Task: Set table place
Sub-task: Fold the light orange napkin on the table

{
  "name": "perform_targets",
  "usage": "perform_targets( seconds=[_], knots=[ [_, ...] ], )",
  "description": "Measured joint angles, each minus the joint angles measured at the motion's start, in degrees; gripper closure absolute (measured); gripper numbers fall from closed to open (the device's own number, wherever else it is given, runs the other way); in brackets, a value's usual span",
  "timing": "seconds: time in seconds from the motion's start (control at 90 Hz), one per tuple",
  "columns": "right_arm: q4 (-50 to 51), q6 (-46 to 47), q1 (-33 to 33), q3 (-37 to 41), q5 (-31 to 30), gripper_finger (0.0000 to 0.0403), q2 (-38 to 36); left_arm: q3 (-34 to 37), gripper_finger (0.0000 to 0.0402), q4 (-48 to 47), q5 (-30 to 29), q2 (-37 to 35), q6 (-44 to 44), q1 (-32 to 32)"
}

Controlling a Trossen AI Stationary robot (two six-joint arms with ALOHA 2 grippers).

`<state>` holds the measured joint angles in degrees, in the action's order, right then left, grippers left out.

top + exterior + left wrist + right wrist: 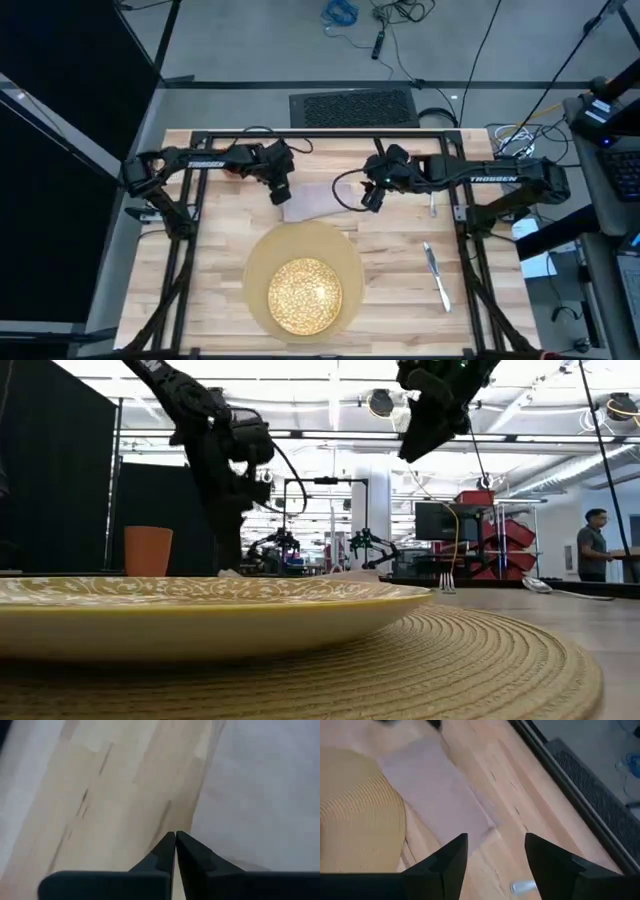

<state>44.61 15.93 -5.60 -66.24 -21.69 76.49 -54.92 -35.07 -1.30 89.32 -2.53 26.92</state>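
Note:
A pinkish-grey napkin [318, 203] lies flat on the table [400, 300], just beyond the round tan mat [262, 262], which carries the gold-speckled plate [305, 295]. My left gripper [281, 196] points down at the napkin's left edge, its fingers shut. My right gripper [370, 200] hangs open, well above the napkin's right end [480, 827], with nothing between its fingers. An orange cup [148, 550] stands at the far left. A knife [438, 278] lies right of the mat. My left gripper comes from above with shut fingertips [167, 845] right at the napkin's edge [200, 820]. The napkin lies flat on the wood. I cannot tell whether any cloth sits between the fingers or whether they only touch it.
A second steel utensil [432, 205] lies at the right, near the black rail [462, 200]. Bare planks show right of the mat around the knife and left of the mat. A person [592, 550] stands in the room far behind the table.

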Motion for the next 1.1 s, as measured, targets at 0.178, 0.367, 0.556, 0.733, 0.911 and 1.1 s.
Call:
perform_targets(
  seconds=[0.178, 0.367, 0.556, 0.733, 0.911, 1.1],
  knots=[
    [9.75, 3.63, 3.07, 0.08, -10.74, 0.0220, 0.00, 6.27, 0.0398, -3.25, 1.22, -11.71, 11.44, 0.31],
    [10.92, 3.07, 8.43, 2.17, -18.90, 0.0220, -1.12, 15.92, 0.0398, 13.02, 5.40, -27.54, 33.38, 0.45],
    [12.77, 4.28, 9.92, 3.10, -19.06, 0.0220, -1.38, 23.40, 0.0398, 33.51, 5.60, -30.43, 47.32, -0.33],
    [16.69, 8.88, 9.90, 3.15, -18.82, 0.0220, -1.40, 23.54, 0.0396, 33.55, 7.01, -27.22, 47.21, -0.33],
    [16.99, 9.68, 9.90, 3.15, -18.78, 0.0220, -1.40, 23.45, 0.0355, 34.58, 8.72, -25.26, 47.19, -0.81],
    [16.82, 9.57, 9.90, 3.15, -18.73, 0.0220, -1.38, 23.45, 0.0290, 34.29, 8.76, -23.19, 51.20, -0.85]
  ],
)
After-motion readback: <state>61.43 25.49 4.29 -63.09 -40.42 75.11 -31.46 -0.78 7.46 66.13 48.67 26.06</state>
